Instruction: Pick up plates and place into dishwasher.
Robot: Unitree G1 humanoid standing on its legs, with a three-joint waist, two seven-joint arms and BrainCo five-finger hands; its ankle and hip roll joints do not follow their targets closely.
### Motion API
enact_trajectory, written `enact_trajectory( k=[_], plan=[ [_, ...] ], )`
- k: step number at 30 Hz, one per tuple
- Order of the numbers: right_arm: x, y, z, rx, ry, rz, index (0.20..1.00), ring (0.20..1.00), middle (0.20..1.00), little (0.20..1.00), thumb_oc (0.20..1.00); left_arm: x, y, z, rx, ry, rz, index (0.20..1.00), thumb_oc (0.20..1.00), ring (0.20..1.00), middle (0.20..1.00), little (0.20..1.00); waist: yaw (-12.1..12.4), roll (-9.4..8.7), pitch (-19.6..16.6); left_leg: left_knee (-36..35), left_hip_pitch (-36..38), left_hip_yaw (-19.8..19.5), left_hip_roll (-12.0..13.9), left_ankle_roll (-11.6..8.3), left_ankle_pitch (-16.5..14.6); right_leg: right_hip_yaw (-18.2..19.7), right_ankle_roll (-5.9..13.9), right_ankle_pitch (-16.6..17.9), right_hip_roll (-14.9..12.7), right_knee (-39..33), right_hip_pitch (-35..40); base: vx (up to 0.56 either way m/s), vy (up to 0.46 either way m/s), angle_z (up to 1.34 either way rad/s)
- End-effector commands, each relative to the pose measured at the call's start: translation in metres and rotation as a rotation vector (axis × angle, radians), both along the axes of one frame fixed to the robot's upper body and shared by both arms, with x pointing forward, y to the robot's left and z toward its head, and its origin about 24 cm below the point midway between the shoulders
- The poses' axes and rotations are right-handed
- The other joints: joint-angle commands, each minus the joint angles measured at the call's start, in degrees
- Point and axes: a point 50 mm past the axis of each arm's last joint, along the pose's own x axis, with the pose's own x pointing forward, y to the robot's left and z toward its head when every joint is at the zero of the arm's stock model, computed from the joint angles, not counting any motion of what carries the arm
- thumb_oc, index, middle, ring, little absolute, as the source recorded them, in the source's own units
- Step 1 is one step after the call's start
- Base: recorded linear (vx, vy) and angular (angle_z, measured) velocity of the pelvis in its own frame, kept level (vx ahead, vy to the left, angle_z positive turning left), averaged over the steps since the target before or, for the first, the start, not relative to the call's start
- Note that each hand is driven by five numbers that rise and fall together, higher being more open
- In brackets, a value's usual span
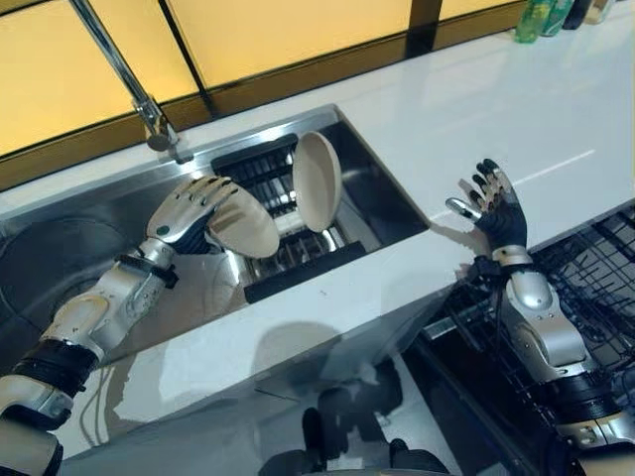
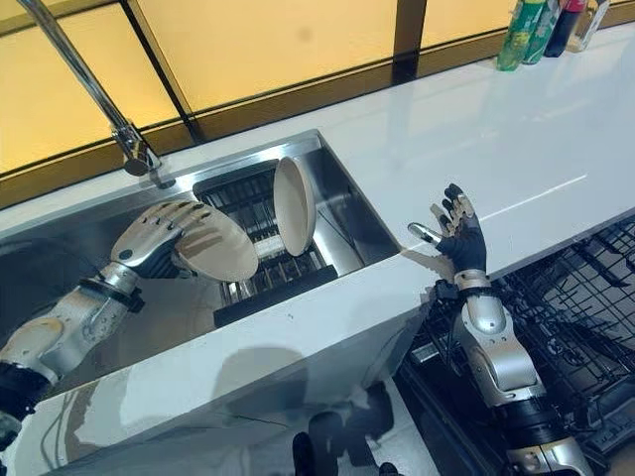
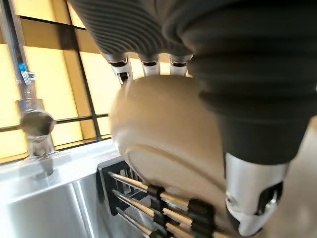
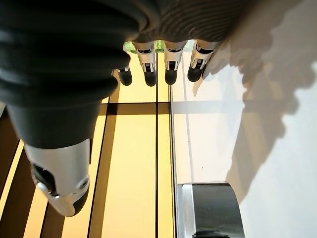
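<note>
My left hand [image 1: 190, 210] is over the sink, fingers spread open over the rim of a cream plate [image 1: 245, 226] and thumb [image 3: 252, 198] by its other face. The plate [image 3: 168, 134] is tilted just above a black dish rack [image 1: 288, 253]. A second cream plate [image 1: 317, 180] stands upright in that rack. My right hand [image 1: 496, 206] hovers above the counter's front edge, fingers [image 4: 148, 64] straight and spread, holding nothing. The dishwasher's black wire rack [image 1: 600, 263] is pulled out below it at the lower right.
A steel sink [image 1: 377, 188] is set in a white counter [image 1: 516, 109]. A tall faucet [image 1: 149, 111] rises behind the sink. Bottles [image 2: 526, 30] stand at the counter's far right corner. Yellow panels [image 1: 288, 30] line the back wall.
</note>
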Motion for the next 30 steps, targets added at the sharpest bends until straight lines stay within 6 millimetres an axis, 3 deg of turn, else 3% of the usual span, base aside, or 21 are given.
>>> enact_trajectory(
  k=[1, 10, 11, 12, 30],
  plan=[
    [0.002, 0.003, 0.008, -0.019, -0.027, 0.018, 1.000, 1.000, 1.000, 1.000, 1.000, 0.010, 0.004, 0.041, 0.058, -0.184, 0.015, 1.000, 1.000, 1.000, 1.000, 1.000, -0.08, -1.10, 0.73, 6.34, 1.02, -0.41, -1.72, 0.44, -10.45, 1.53, 4.45, 11.13, -4.09, -3.71, -8.22, 0.00, 0.040, -0.06],
    [0.002, 0.006, 0.010, -0.033, -0.040, 0.023, 1.000, 1.000, 1.000, 1.000, 1.000, 0.017, 0.005, 0.036, 0.220, -0.214, 0.054, 1.000, 1.000, 1.000, 1.000, 1.000, -0.73, -1.36, 2.15, 6.35, 0.67, -0.04, -1.94, 0.62, -10.28, 2.09, 4.83, 11.52, -4.39, -3.59, -8.77, 0.00, 0.015, 0.00],
    [0.002, 0.006, 0.011, -0.034, -0.040, 0.025, 1.000, 1.000, 1.000, 1.000, 1.000, 0.017, 0.006, 0.035, 0.225, -0.209, 0.059, 0.529, 0.529, 0.529, 0.529, 0.529, -0.76, -1.37, 2.22, 6.33, 0.72, 0.02, -1.96, 0.63, -10.28, 2.13, 4.87, 11.55, -4.42, -3.62, -8.75, 0.00, 0.000, 0.00],
    [0.002, 0.006, 0.010, -0.034, -0.037, 0.026, 1.000, 1.000, 1.000, 1.000, 1.000, 0.017, 0.007, 0.034, 0.237, -0.200, 0.063, 0.200, 0.200, 0.200, 0.200, 0.200, -0.77, -1.36, 2.23, 6.35, 0.83, 0.06, -2.03, 0.67, -10.31, 2.15, 4.88, 11.55, -4.48, -3.67, -8.59, 0.00, 0.000, 0.00],
    [-0.008, -0.004, -0.006, -0.048, 0.036, 0.018, 1.000, 1.000, 1.000, 1.000, 1.000, 0.004, 0.011, 0.009, 0.235, -0.123, 0.053, 0.200, 0.200, 0.200, 0.200, 0.200, 0.22, -0.58, -0.22, 5.73, 4.58, -0.94, -2.33, 0.43, -10.51, 0.52, 4.84, 10.87, -5.24, -3.79, -4.68, 0.05, 0.012, 0.00]
  ],
)
